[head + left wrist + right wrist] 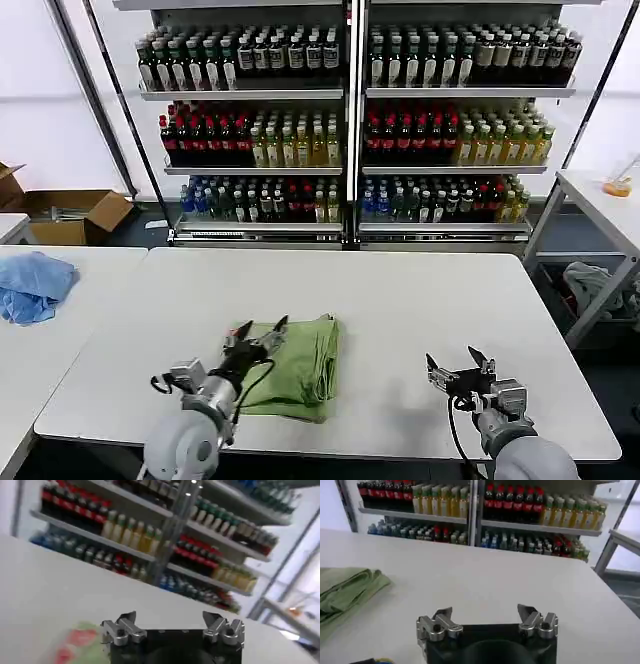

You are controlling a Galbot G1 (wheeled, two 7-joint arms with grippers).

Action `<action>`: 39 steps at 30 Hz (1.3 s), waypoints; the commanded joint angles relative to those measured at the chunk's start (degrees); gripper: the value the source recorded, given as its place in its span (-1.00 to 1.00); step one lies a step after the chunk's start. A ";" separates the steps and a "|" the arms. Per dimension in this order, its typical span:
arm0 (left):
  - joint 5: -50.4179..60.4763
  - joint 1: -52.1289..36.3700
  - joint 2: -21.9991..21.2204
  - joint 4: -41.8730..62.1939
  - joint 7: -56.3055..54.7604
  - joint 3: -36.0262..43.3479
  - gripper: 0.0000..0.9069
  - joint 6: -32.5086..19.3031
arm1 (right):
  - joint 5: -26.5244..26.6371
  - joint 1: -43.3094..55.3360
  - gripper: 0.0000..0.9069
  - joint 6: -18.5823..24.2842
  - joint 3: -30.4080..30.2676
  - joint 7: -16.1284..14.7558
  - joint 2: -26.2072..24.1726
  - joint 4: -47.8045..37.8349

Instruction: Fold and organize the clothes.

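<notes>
My left pincer (256, 337) spread wide, empty, over the folded green shirt (300, 365) lying on the table (420, 300). Right pincer (456, 360) wide open, empty, above bare table.

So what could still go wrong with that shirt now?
The left gripper hangs open right over the folded shirt; a finger could snag the cloth as it moves and pull the fold loose. The shirt also lies close to the table's near edge, so a drag toward the robot might slide it off. The right gripper waits open, apart from it.
</notes>
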 commanded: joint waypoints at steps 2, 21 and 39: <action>7.93 6.20 4.47 2.57 -0.74 -8.90 1.00 -0.20 | -0.21 0.05 1.00 -0.06 -0.33 0.02 0.19 0.00; 7.54 -0.75 0.60 11.88 0.56 -2.08 1.00 2.00 | -0.74 -1.17 1.00 -0.49 0.55 0.25 0.36 1.43; -10.48 -1.48 -4.61 13.14 -0.43 -7.16 -0.91 4.75 | -0.67 -2.74 1.00 -0.77 1.75 0.34 0.41 3.18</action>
